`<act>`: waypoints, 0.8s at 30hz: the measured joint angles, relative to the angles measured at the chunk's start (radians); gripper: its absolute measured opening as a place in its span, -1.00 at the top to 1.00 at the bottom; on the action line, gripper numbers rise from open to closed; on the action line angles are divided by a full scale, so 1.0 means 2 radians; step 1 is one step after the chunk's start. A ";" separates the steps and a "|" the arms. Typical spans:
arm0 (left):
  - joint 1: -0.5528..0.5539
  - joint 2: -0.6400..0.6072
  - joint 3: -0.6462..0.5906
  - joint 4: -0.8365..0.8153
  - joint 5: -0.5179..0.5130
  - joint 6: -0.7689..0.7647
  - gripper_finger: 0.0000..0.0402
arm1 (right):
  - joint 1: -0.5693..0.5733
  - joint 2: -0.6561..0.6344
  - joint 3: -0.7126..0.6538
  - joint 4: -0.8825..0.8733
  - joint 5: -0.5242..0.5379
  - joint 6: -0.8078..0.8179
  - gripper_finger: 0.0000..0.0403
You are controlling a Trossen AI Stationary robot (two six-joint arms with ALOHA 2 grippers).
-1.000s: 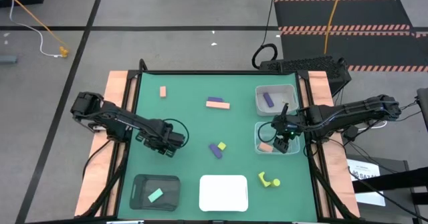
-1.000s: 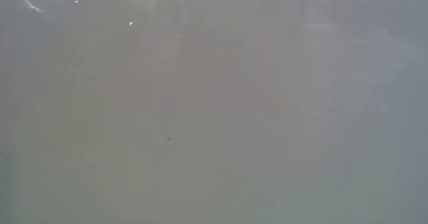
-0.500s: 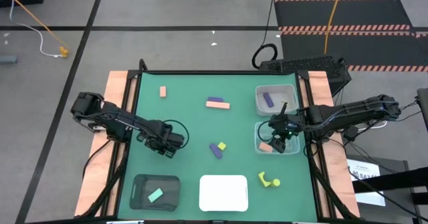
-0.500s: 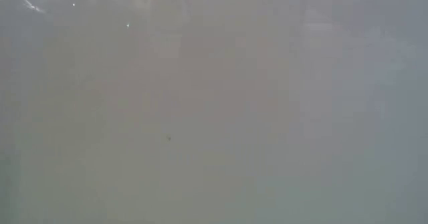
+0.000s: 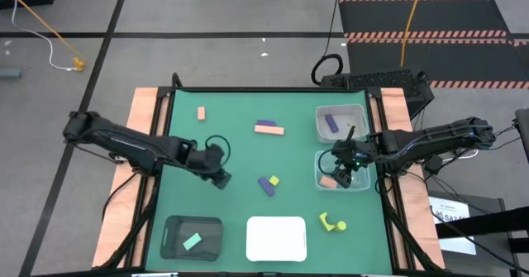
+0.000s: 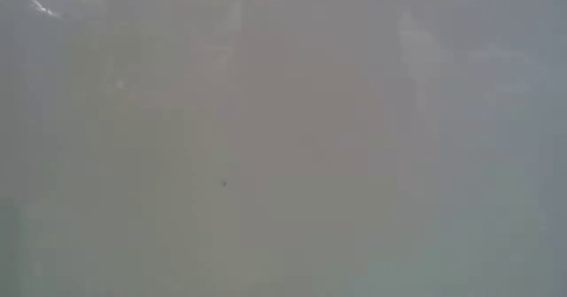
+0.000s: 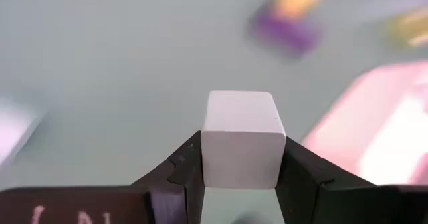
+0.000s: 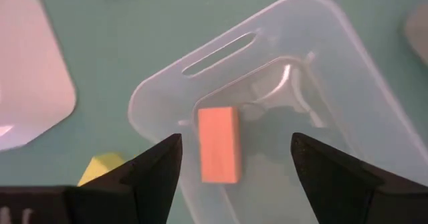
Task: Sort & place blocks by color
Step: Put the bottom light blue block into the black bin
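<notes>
My left gripper [image 5: 221, 178] is over the green table left of centre, shut on a pale, whitish cube [image 7: 241, 136]. My right gripper [image 5: 344, 172] hangs open over the near clear tray [image 5: 364, 183]. A salmon-orange bar [image 8: 219, 144] lies flat on that tray's floor, between and beyond the fingers, untouched. Loose on the table are a salmon block [image 5: 201, 112], a purple and a salmon bar side by side [image 5: 269, 127], a purple and a yellow piece [image 5: 269, 183], and yellow pieces [image 5: 332, 222]. The low view shows only a blank pale surface. My left gripper pinches the pale cube [image 7: 241, 150] between its two fingers [image 7: 186, 174], one on each of two opposite side faces. The cube's end face points away from the wrist. Green table shows below it between the fingers.
The far clear tray [image 5: 360, 112] holds a purple bar [image 5: 331, 122]. A black tray [image 5: 169, 227] near the table's near-left corner holds a mint piece [image 5: 193, 241]. A white tray [image 5: 277, 237] sits at the near edge. A purple and a yellow piece lie between the arms.
My left arm has stretched out, and its gripper, with the cube, has moved a little toward the table's right. My right gripper has stayed over the near clear tray.
</notes>
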 joint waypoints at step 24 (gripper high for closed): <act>0.045 0.005 0.001 0.452 -0.082 0.362 0.34 | -0.019 0.000 0.000 0.113 0.058 -0.009 -0.35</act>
